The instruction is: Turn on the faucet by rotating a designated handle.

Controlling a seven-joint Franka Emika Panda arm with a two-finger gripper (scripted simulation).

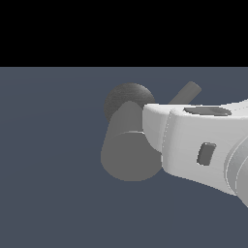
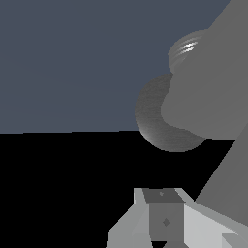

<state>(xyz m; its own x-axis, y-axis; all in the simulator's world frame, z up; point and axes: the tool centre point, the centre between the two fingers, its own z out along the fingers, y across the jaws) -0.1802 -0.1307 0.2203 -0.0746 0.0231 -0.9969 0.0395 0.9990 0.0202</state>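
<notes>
Closest to the exterior camera is the glossy white gripper [image 1: 154,127], coming in from the exterior view's right and filling most of that side. Its front end sits right up against the faucet [image 1: 128,150], overlapping the thick grey cylinder, so from here I honestly can't tell whether the jaws are spread or closed, or whether they have anything between them. The wrist view doesn't help much either: one grey finger [image 2: 164,218] shows, and nothing is clearly pinched by it.

Just past the gripper is the faucet body itself, flat round end face pointing toward the exterior camera, with the darker rounded knob [image 1: 127,99] behind it. In the wrist view the faucet takes up the upper right, very close.

Farthest back is the handle [image 1: 186,93], the thin rod poking up diagonally from behind the gripper's top edge. Its tip is free and in the open. The gripper looks near it, but whether it touches the rod lower down is hidden.

So progress-wise, I'd say the approach is pretty much done and the arm is parked by the faucet. What's left looks like the real work: getting solid contact on the rod and swinging it round. No sign of the turn being finished.
</notes>
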